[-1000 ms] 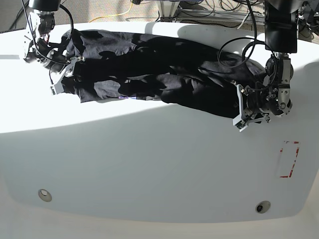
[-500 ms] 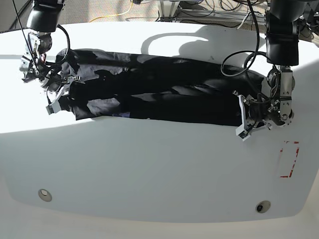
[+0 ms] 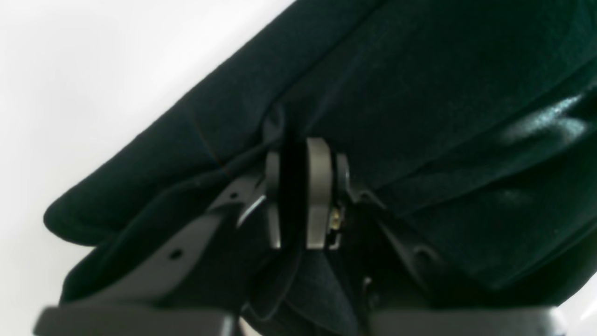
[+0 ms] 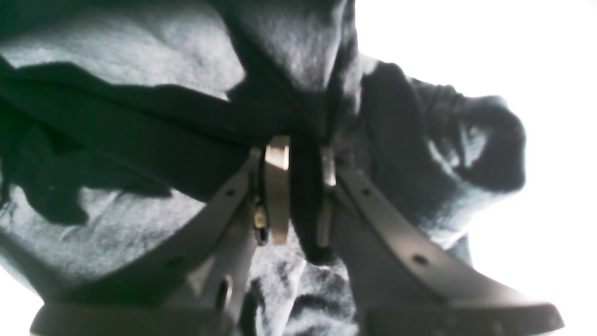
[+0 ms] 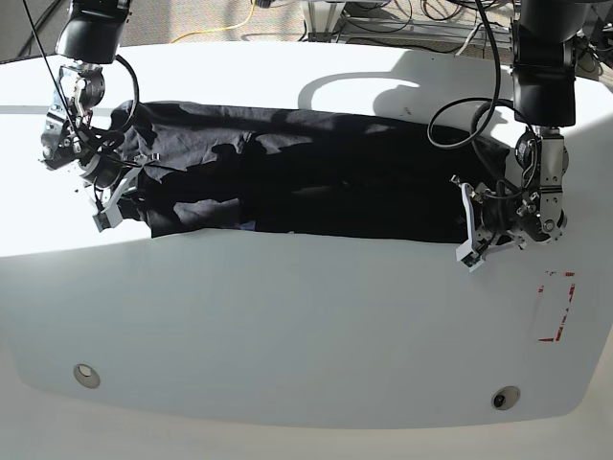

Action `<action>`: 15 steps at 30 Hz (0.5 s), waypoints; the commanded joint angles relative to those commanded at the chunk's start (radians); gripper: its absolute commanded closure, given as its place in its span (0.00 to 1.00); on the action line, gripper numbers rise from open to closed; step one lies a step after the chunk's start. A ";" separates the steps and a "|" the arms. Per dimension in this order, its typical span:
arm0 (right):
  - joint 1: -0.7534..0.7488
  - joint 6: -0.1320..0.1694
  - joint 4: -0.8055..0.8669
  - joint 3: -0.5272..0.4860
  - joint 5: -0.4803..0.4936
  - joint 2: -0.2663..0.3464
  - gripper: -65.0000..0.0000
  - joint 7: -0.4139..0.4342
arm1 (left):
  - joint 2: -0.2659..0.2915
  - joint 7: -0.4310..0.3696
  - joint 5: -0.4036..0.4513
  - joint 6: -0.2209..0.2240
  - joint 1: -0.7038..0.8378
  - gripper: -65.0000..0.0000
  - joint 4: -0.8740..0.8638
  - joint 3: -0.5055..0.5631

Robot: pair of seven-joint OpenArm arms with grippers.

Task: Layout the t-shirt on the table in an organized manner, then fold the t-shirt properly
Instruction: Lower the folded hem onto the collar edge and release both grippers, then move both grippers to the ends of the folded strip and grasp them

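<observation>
Pinching the t-shirt at both ends and holding it stretched across the far half of the table. Left gripper clamped on a dark fold of cloth, pads nearly together with fabric sandwiched between. Right gripper likewise clenched on a bunched fold, a tongue of cloth hanging out below the pads. In the base view, left gripper sitting at the shirt's end on that view's right, right gripper at the opposite end.

Shirt lying as a long dark band, wrinkled along its middle, print not visible from here. Lying well apart from the red dashed mark and the two metal discs near the front edge.

Judging the step as layout, still early: spreading flat, folding not started.

To do it well:
- keeping tension even between both ends, pulling outward together, not one side alone;
- staying low over the table so the cloth settles rather than balloons;
- watching the bunched right-end grip: probably several layers caught, risking a twisted corner on release;
- letting go only once the middle wrinkles are drawn out;
- avoiding dragging toward the far edge, where cloth could slip off.
</observation>
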 joint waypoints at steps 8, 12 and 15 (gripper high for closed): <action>0.002 0.000 0.112 0.041 0.000 -0.017 0.72 -0.058 | 0.005 0.114 0.000 0.000 0.003 0.63 0.193 -0.071; 0.002 0.000 0.187 0.064 0.000 -0.041 0.60 -0.120 | 0.008 0.149 0.000 0.000 0.009 0.47 0.315 -0.121; 0.002 0.000 0.238 0.066 0.000 -0.064 0.67 -0.161 | 0.021 0.190 -0.002 0.000 0.009 0.45 0.367 -0.153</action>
